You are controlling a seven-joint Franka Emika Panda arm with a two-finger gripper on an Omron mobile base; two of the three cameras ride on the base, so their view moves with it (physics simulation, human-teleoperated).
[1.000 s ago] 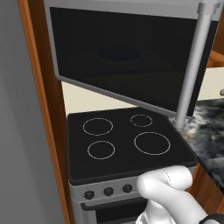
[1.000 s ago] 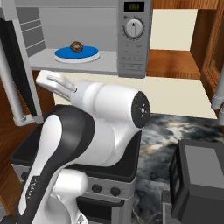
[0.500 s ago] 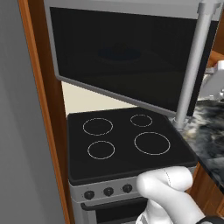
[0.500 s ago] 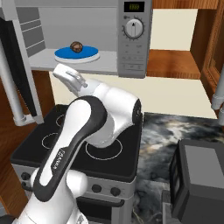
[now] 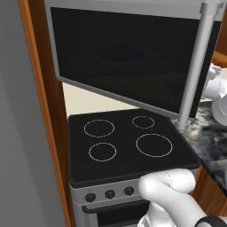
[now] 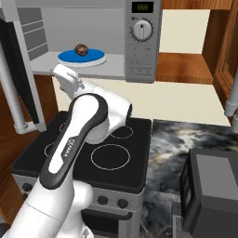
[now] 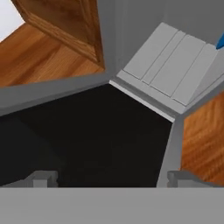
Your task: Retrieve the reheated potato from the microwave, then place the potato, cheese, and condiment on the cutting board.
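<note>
The microwave point(image 6: 142, 42) stands open above the stove. Inside it, the dark-brown potato point(image 6: 81, 49) rests on a blue plate point(image 6: 95, 57). My gripper point(image 6: 59, 73) is just below and in front of the microwave's floor edge, left of the plate and apart from the potato. In the hand view my gripper point(image 7: 113, 179) is open, its fingertips point(image 7: 43, 178) wide apart with nothing between them. It faces the dark door glass point(image 7: 87, 131) and the slatted inner side wall point(image 7: 170, 61). The cheese, condiment and cutting board are out of view.
The microwave's open door point(image 5: 128, 57) with its thick handle point(image 5: 195, 75) hangs out over the black cooktop point(image 5: 128, 146), close to the left of my hand. A dark marbled counter point(image 6: 176, 148) and a dark box point(image 6: 211, 190) lie to the right. Wooden cabinets point(image 6: 186, 67) flank the microwave.
My arm has unfolded, its big elbow dropping away from the camera toward the stove. The hand stays near the microwave's front edge, shifted slightly right. The jaws stay open.
</note>
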